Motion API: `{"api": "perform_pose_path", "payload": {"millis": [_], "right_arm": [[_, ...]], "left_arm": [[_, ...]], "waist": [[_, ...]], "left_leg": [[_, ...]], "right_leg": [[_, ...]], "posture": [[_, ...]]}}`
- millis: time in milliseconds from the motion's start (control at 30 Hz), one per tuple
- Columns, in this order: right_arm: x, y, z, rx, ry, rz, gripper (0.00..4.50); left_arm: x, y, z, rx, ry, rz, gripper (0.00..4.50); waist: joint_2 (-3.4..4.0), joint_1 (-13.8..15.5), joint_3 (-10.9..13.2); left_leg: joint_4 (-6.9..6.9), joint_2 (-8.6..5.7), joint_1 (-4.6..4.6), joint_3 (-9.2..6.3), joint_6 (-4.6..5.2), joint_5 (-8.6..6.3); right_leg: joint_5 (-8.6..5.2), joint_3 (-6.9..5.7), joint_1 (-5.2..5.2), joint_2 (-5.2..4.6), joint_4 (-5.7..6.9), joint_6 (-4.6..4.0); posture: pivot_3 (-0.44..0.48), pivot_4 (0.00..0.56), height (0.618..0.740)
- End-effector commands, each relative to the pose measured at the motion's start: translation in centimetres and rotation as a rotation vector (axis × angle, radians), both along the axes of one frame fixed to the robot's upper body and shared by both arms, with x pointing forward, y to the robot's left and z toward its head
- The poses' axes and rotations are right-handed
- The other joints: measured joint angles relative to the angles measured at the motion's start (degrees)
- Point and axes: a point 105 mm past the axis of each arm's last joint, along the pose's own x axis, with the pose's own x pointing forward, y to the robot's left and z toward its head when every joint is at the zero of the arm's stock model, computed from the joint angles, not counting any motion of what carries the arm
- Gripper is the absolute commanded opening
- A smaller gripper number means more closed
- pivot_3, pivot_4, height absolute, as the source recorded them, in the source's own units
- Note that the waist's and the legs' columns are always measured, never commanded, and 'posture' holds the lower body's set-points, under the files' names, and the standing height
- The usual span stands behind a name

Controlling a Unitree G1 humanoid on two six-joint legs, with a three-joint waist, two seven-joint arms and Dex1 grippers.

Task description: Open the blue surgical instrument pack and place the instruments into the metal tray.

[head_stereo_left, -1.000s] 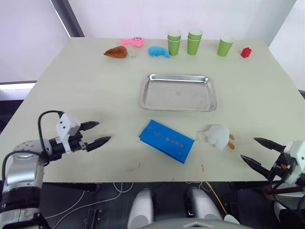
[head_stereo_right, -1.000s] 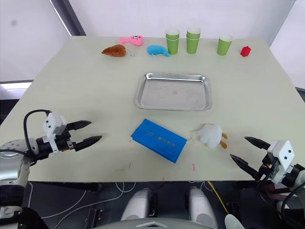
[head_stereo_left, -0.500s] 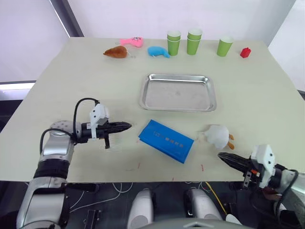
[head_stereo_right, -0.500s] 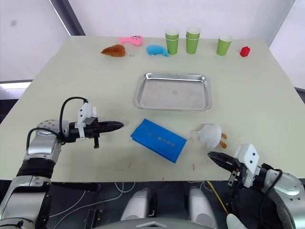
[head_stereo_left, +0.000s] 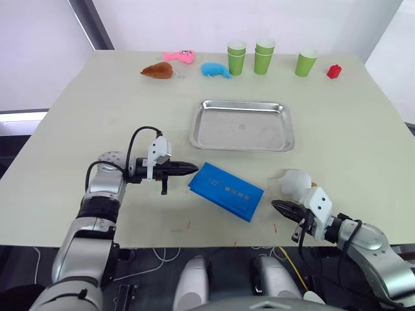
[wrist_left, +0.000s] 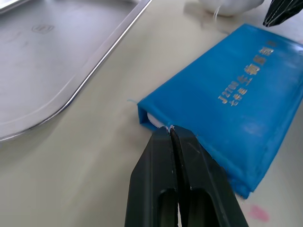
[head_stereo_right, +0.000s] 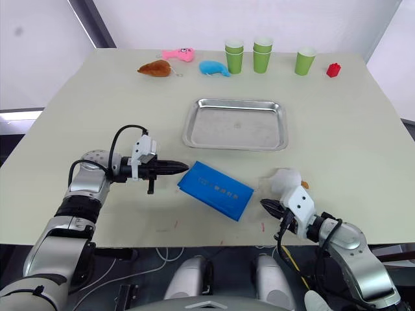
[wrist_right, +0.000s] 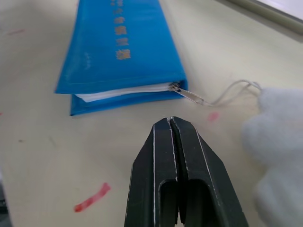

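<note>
The left gripper (wrist_left: 170,128) has its two black fingers pressed together, holding nothing, its tip at the left end of the blue surgical instrument pack (head_stereo_left: 226,191), right at the edge where a sliver of pale lining shows. Whether the tip touches the fabric is hard to tell. The right gripper (wrist_right: 170,120) is likewise closed and empty, its tip near the pack's right end, short of a small metal clasp on a plush toy's cord, lying at the corner. The pack lies flat and closed on the table (head_stereo_left: 117,110), so its contents are hidden. The metal tray (head_stereo_left: 242,125) sits just beyond it, apart from it. A white plush toy (head_stereo_left: 295,183) lies beside the right gripper, partly covered by it.
</note>
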Motion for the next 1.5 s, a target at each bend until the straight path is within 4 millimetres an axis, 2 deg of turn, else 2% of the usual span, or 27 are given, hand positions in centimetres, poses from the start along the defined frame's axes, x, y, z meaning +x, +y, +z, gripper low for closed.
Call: {"api": "perform_pose_path", "payload": {"millis": [33, 400, 700, 1133, 1333, 1500], "right_arm": [[0.0, 0.9, 1.5, 0.014, -0.047, 0.014, 0.00], [0.2, 1.2, 1.5, 0.007, -0.034, 0.012, 0.00], [1.0, 2.1, 1.2, 0.002, -0.025, 0.019, 0.00], [1.4, 3.4, 1.0, 0.028, -0.032, 0.021, 0.00], [1.9, 2.5, 0.8, 0.010, -0.049, -0.019, 0.00], [3.1, 1.0, 0.6, -0.023, -0.062, -0.075, 0.00]], "left_arm": [[0.4, -0.4, 0.2, 0.005, -0.025, -0.012, 0.10], [0.8, -1.6, -0.3, -0.039, -0.026, -0.010, 0.10], [0.7, -1.8, -0.3, -0.045, -0.028, -0.019, 0.10], [-0.4, -3.2, -0.9, -0.065, -0.003, -0.082, 0.10], [-1.2, -3.5, -1.3, -0.068, 0.017, -0.110, 0.10], [-1.8, -3.8, -1.7, -0.070, 0.034, -0.122, 0.10]], "waist": [[0.00, 0.0, 0.0], [-0.03, 0.1, 0.0], [-0.03, 0.0, 0.0], [-0.04, 0.0, 0.0], [-0.04, 0.0, 0.0], [-0.05, 0.0, 0.0]], "left_leg": [[0.00, 0.00, -0.01, -0.02, 0.00, 0.00], [0.03, -0.01, -0.06, -0.07, 0.00, 0.00], [0.03, -0.01, -0.07, -0.09, 0.00, 0.00], [0.03, -0.01, -0.07, -0.09, 0.00, 0.00], [0.03, 0.00, -0.07, -0.10, 0.00, 0.00], [0.05, 0.00, -0.06, -0.09, 0.00, 0.00]], "right_leg": [[0.00, -0.01, 0.00, 0.00, -0.01, 0.00], [0.00, -0.04, 0.00, 0.01, 0.01, 0.00], [0.00, -0.04, 0.00, 0.01, 0.00, 0.00], [0.00, -0.05, 0.00, 0.02, 0.00, 0.00], [0.00, -0.05, 0.00, 0.02, 0.01, 0.00], [0.00, -0.05, 0.01, 0.01, 0.01, 0.00]], "posture": [[0.000, 0.150, 0.739], [0.000, 0.150, 0.739], [0.000, 0.150, 0.739], [0.000, 0.150, 0.739], [0.000, 0.150, 0.739], [0.000, 0.150, 0.739]]}}
